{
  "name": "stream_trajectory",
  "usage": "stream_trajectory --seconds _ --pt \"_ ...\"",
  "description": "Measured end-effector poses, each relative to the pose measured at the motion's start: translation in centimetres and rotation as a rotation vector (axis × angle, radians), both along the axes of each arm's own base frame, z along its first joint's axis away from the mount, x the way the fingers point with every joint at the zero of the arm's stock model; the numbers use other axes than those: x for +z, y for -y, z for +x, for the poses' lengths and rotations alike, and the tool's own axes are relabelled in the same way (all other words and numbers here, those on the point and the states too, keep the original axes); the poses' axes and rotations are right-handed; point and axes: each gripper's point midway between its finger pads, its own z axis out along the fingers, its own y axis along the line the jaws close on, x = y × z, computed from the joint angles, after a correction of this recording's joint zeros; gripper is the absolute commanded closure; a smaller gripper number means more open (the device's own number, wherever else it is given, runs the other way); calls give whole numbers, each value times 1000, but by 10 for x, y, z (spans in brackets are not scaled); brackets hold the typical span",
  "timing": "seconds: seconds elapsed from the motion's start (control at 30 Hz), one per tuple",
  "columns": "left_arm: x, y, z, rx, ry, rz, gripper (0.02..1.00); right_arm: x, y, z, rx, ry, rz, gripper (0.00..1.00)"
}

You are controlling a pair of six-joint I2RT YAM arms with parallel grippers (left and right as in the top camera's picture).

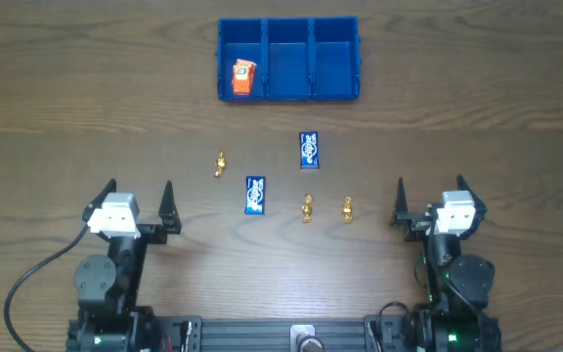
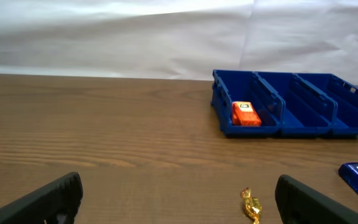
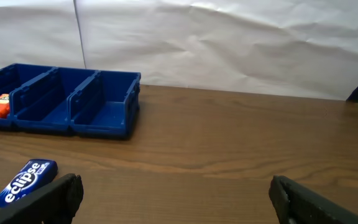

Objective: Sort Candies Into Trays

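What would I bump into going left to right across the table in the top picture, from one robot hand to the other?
left hand → leftmost gold candy → blue pack nearer the arms → rightmost gold candy → right hand

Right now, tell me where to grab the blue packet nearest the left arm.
Take the blue packet across its long edges, at mid-length, coming straight down from above: it lies flat on the table, so its narrow width is likely the easier span.
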Motion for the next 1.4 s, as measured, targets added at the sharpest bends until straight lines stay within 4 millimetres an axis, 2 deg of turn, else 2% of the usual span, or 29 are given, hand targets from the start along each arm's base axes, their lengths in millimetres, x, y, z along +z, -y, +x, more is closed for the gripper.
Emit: stream_trajectory --seconds 0.2,0.33,0.53,0.63,0.73,0.87,0.97,1.03,1.13,1.27,1.4 --pt "0 0 0 0 0 0 20 6 0 0 0 27 0 3" --pt "0 0 0 0 0 0 20 2 0 0 0 10 0 3" --pt "0 0 0 0 0 0 20 27 -7 0 37 105 62 3" --pt "0 0 0 0 -1 0 20 32 -11 1 55 32 153 3" --pt "-1 0 0 2 -3 1 23 56 -19 5 95 -65 197 3" --pt "-1 -1 0 5 -5 4 20 121 -38 21 194 -166 246 3" --pt "-1 -1 0 7 -5 4 20 139 -52 37 258 -268 279 3" --pt "-1 -1 0 7 -6 4 23 137 -62 47 294 -365 300 3" --pt "-1 -1 0 7 -6 4 20 124 -89 65 363 -551 324 3" --pt "-1 -1 0 7 -6 4 20 106 -143 86 466 -725 315 3" --pt "-1 -1 0 7 -7 4 23 72 -196 95 501 -891 280 3"
